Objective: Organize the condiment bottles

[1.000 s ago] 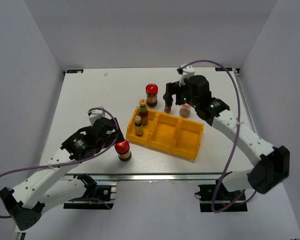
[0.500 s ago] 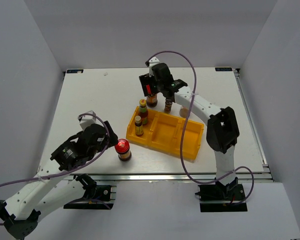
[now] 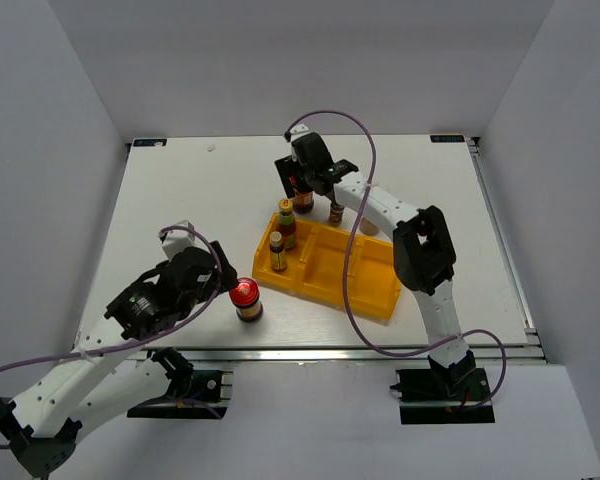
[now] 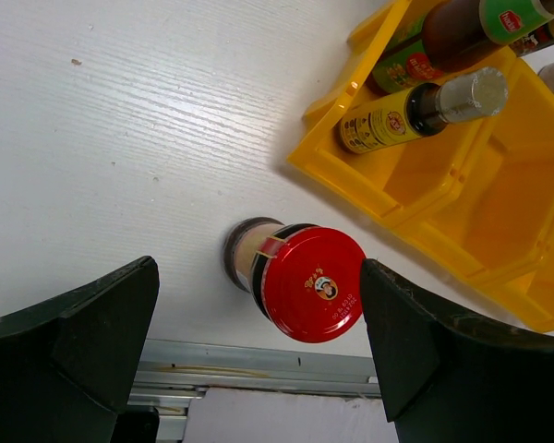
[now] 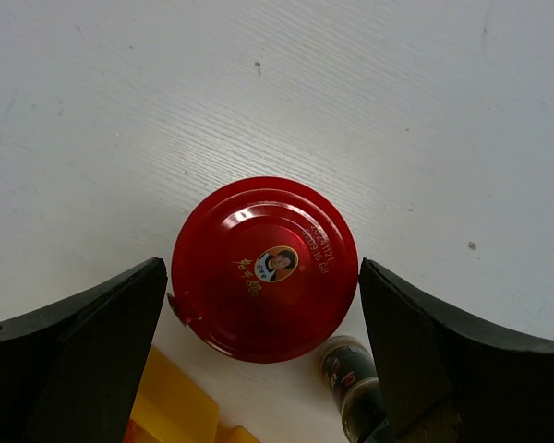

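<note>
Red-lidded round jar point(image 4: 309, 284) below wide left claw point(image 4: 258, 269); its twin point(image 5: 265, 268) below wide right claw point(image 5: 261, 266).

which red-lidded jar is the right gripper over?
The far red-lidded dark jar, behind the yellow plastic tray, beside the small dark spice jar: the right gripper has open fingers flanking its lid. The other red-lidded jar stands in front of the tray.

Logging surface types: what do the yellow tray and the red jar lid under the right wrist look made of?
Yellow tray: moulded plastic, semi-gloss; uniform colour, rounded walls with soft highlights. Red jar lid: probably lacquered metal, glossy; stamped concentric ring and printed label, though plastic is possible.
</note>
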